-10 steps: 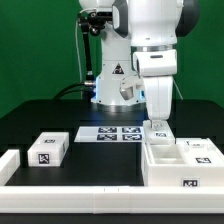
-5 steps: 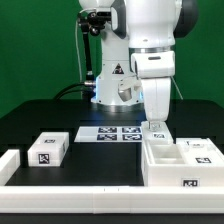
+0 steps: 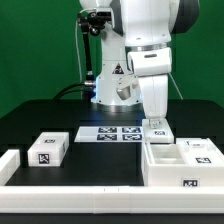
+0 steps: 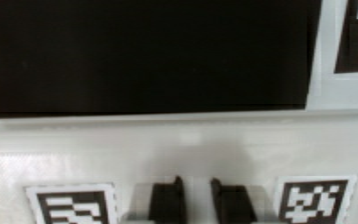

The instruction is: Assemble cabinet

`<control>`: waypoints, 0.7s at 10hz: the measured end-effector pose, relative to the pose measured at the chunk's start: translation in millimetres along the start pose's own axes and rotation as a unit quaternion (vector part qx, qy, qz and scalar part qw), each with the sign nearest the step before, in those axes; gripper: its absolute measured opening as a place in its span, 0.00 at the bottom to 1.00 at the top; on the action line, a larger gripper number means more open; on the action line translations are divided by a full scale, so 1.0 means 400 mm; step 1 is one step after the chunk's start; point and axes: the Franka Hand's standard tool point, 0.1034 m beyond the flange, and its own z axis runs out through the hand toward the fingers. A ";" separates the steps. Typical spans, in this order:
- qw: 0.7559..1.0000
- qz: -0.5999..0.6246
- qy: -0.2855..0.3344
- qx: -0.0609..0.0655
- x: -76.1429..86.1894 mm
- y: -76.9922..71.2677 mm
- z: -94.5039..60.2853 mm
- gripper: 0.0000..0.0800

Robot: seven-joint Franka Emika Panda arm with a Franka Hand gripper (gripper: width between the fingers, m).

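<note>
While the arm hangs straight down over the desk (image 3: 40,118), the gripper (image 3: 155,124) holds a separate white piece just behind the far rim of the cabinet (image 3: 185,168). The cabinet is big, white and boxy, with its open square compartments facing up. It stands at the desk's near edge, in the corner on the exterior view's right, with a tag showing on its front face.

Over to the wrist view: the two dark fingers (image 4: 163,200) stand close together on the held piece's white surface, with a narrow pale gap between them and a black-and-white tag (image 4: 73,206) on either side. Clamped on a wall or just resting there? Clamped on a thin wall. Beyond the white surface it is bare black desk.

Elsewhere, the marker board (image 3: 112,133) lies flat mid-desk, just beside the cabinet's far corner on the exterior view's left. A small white block (image 3: 48,150) sits toward the near corner on the exterior view's left, and a long low white bar (image 3: 90,178) runs along the near edge.
</note>
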 end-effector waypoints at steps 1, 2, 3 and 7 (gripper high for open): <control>1.000 0.005 0.014 -0.001 -0.020 0.002 -0.001 0.08; 1.000 0.012 0.021 0.002 -0.039 0.000 0.006 0.08; 1.000 0.018 0.020 0.003 -0.037 -0.002 0.008 0.08; 1.000 -0.021 0.009 -0.009 -0.016 0.013 -0.026 0.08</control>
